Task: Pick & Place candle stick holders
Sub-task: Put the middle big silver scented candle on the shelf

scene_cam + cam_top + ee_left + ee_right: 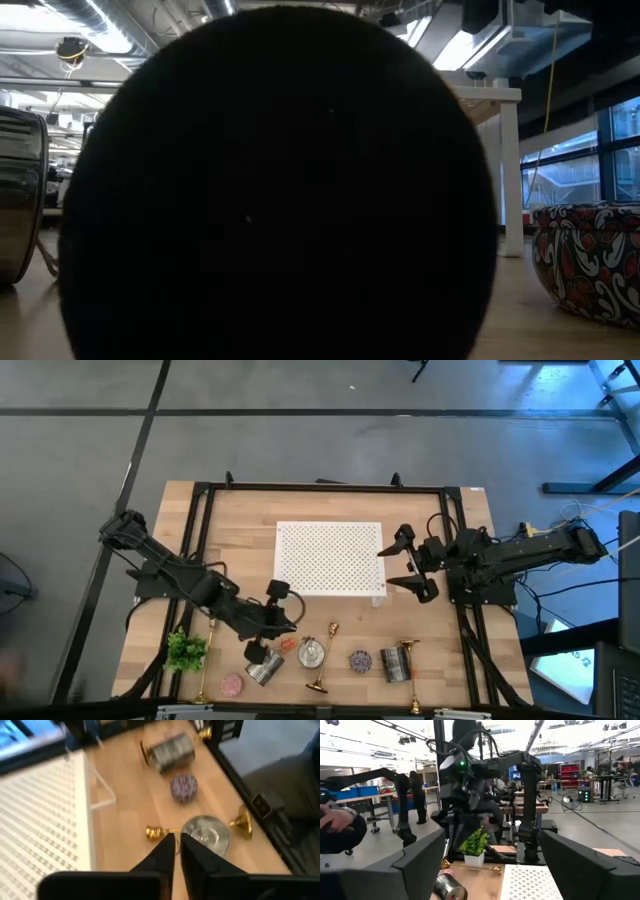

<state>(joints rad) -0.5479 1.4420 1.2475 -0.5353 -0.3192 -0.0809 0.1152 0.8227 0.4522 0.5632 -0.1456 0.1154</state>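
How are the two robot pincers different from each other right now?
The left pincer is held high near the table's front over the tins and gold holders, while the right pincer hangs beside the white perforated board. The left pincer's fingers are almost together; the right pincer's are spread wide. Both are dark, two-fingered and hold nothing.

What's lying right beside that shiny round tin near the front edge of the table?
A gold candle stick holder lies beside the silver tin; its cup and flared base stick out either side. Its middle is uncovered.
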